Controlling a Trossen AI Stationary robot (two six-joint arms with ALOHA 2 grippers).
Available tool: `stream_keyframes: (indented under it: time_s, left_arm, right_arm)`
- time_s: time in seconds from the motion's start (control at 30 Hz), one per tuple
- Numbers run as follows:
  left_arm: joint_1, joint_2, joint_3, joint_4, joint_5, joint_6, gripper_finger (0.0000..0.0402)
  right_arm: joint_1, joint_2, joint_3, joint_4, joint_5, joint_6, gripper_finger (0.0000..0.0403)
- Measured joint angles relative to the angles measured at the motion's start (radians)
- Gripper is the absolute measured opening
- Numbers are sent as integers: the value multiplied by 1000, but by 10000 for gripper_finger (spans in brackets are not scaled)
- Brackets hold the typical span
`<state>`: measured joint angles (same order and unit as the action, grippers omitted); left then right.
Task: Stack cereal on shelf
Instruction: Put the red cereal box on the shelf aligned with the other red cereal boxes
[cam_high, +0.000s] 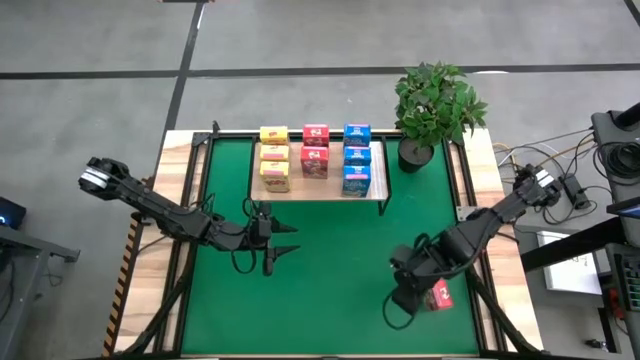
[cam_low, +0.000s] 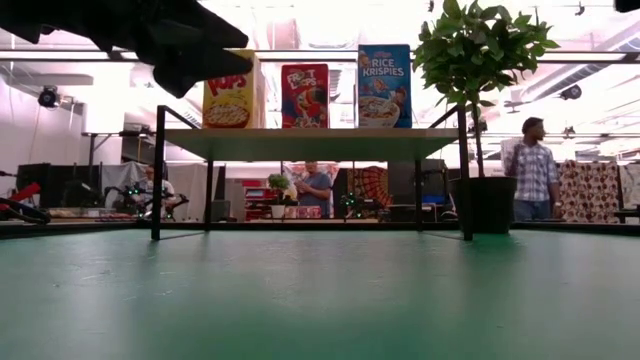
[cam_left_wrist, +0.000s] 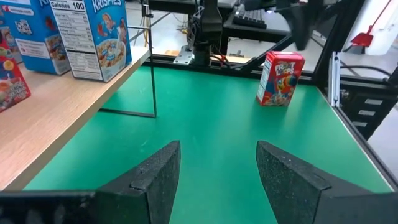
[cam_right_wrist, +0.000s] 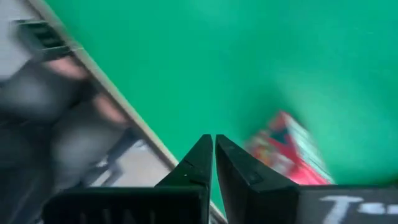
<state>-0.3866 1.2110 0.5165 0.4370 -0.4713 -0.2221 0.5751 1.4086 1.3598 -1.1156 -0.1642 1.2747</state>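
The shelf (cam_high: 300, 190) stands at the far middle of the green mat, with rows of yellow (cam_high: 273, 160), pink-red (cam_high: 315, 150) and blue (cam_high: 357, 160) cereal boxes on it. One more pink-red cereal box (cam_high: 440, 296) stands upright on the mat near the right front, seen in the left wrist view too (cam_left_wrist: 280, 78). My right gripper (cam_high: 405, 295) hovers just left of that box, pointing steeply down, shut and empty (cam_right_wrist: 213, 152). My left gripper (cam_high: 283, 250) is open over the mat's left middle, pointing toward the right (cam_left_wrist: 217, 171), with nothing between its fingers.
A potted plant (cam_high: 435, 110) stands at the shelf's far right corner. Black frame bars run along the mat's left and right sides (cam_high: 470, 190). Bare green mat (cam_high: 340, 260) lies between the two grippers. People stand in the room behind the table (cam_low: 533, 170).
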Motion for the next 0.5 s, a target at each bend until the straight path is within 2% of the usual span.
stream_keyframes:
  time_s: [0.13,0.23,0.5]
  left_arm:
    - [-1,0,13,2,0,-8,194]
    - [-1,0,20,2,0,-4,194]
    - [-1,0,40,6,0,-10,194]
  right_arm:
    - [34,0,6,-130,10,67,25]
    - [37,0,3,-193,7,119,54]
    - [54,-6,3,-278,-27,176,176]
